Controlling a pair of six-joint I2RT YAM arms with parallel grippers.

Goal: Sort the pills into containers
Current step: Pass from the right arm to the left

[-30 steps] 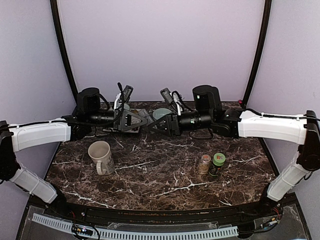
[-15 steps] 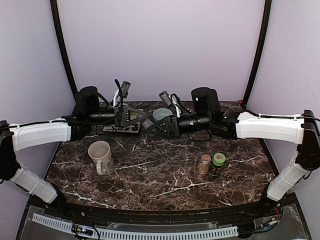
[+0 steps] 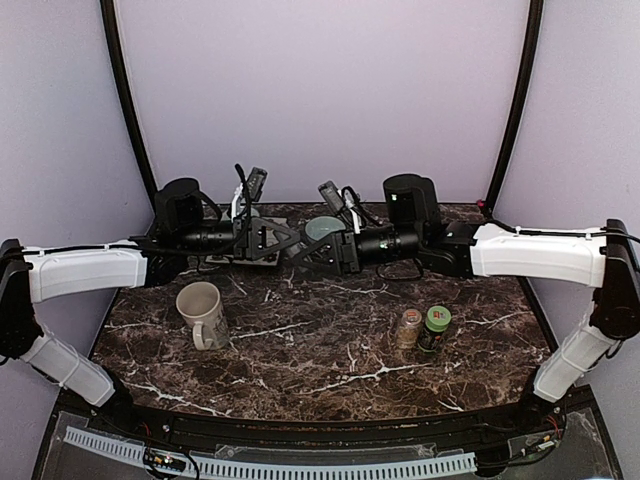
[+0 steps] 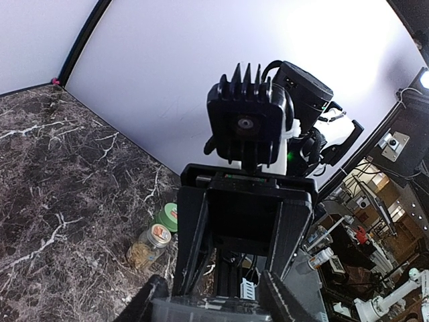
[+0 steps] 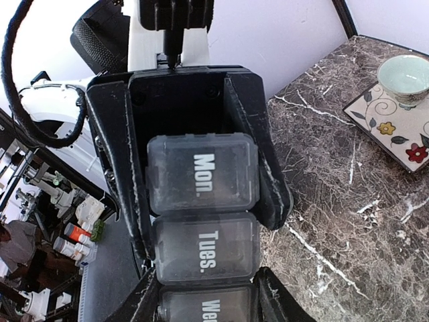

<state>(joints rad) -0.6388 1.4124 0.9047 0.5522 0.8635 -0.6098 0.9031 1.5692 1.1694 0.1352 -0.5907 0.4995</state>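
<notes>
While the translucent grey weekly pill organiser (image 5: pixel 201 248) hangs above the back of the dark marble desk (image 3: pixel 300 350), pinched at its Monday end by the left hand (image 5: pixel 201 178) and near Wednesday by the right hand (image 5: pixel 204 302), both should probably hold it level, without twisting.

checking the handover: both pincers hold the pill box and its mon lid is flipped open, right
Not quite. The Mon lid is shut, not open; the right wrist view shows it lying flat and closed. The left pincer and right pincer do both hold the pill box.
</notes>
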